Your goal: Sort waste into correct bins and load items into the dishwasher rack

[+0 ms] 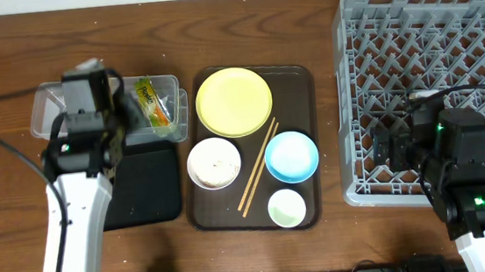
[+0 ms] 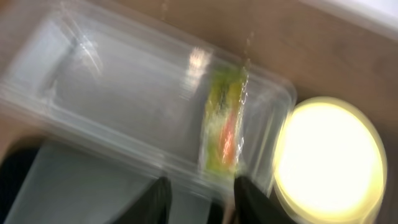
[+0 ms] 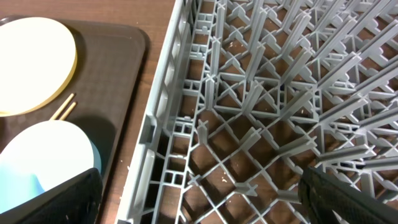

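Wrapper (image 1: 153, 102) sits inside the clear tub (image 1: 45, 114) far left, left claw (image 2: 202, 193) above it, jaws slightly apart and empty; yellow plate (image 1: 233, 101) on the brown tray (image 1: 297, 105) mid-table; right claw (image 3: 199, 199) spread wide, empty, over the grey rack (image 1: 428, 40)

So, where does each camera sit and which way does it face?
Overhead: above the table, facing straight down on dark brown serving tray and large grey plastic lattice rack; left arm, right arm show.
Left wrist: on left arm, facing down at clear plastic rectangular tub holding green-yellow-orange snack wrapper; left tool at bottom.
Right wrist: on right arm, facing down over the rack's left edge; right tool at lower corners.
Shared: round yellow plate appears in all three.
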